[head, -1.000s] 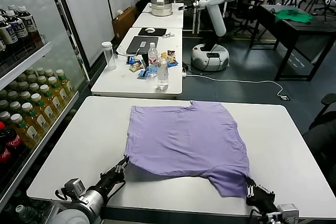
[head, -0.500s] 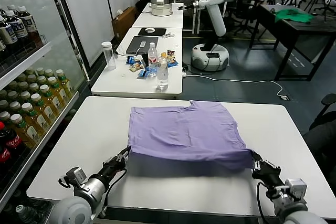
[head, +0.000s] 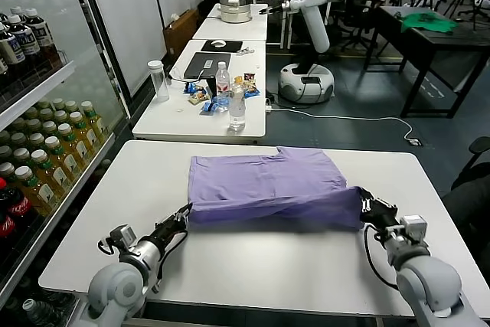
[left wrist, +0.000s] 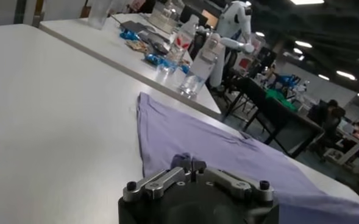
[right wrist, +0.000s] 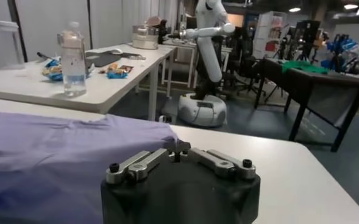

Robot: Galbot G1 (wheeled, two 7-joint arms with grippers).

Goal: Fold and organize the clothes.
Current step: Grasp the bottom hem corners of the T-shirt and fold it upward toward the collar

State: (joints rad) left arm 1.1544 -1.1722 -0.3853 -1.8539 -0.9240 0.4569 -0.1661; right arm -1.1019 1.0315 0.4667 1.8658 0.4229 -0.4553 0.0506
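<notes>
The white table [head: 92, 212] carries the lavender T-shirt [head: 268, 181] at its centre, near hem lifted and doubled toward the far edge. Left gripper [head: 181, 218] and right gripper [head: 364, 206] each pinch a hem corner — clenched on fabric. Risk: uneven travel would skew the fold; thin cloth may slip free. The next table's bottles [head: 237, 105] stand well apart — nothing obstructs.

We can see the shirt's [head: 268, 185] near hem, lifted by both grippers, but no print on it. Shirt fabric hides the left gripper's [head: 186, 211] tips at its 7 o'clock corner and the right gripper's [head: 363, 206] tips at 4 o'clock.
</notes>
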